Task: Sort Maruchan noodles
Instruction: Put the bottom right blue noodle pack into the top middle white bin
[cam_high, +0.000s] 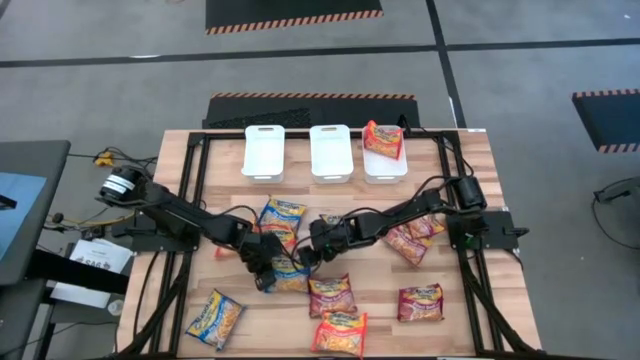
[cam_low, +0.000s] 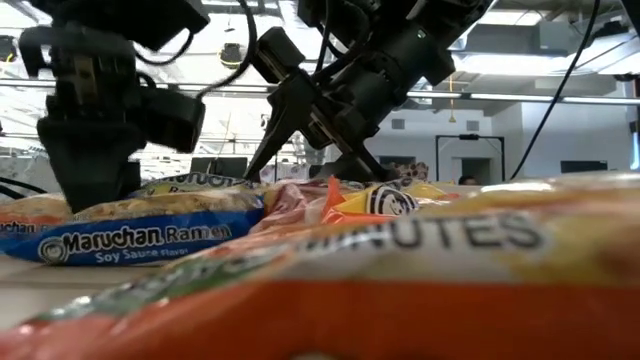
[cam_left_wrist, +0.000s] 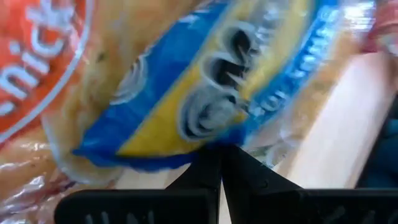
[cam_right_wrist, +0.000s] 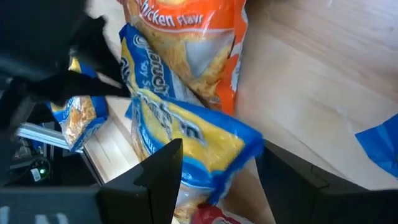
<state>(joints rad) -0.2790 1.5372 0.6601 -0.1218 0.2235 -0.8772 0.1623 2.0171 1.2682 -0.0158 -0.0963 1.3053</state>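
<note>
Noodle packets (cam_high: 330, 294), flat and glossy, lie scattered mid-table; one orange packet (cam_high: 382, 139) sits in the rightmost white bin (cam_high: 385, 172). The left gripper (cam_high: 264, 272) is clenched at the edge of a blue packet (cam_high: 290, 277), partly hiding it. The right gripper (cam_high: 308, 258) hovers partly open beside it.

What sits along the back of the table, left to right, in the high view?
Empty white bin → second empty white bin → white bin holding an orange noodle packet.
</note>
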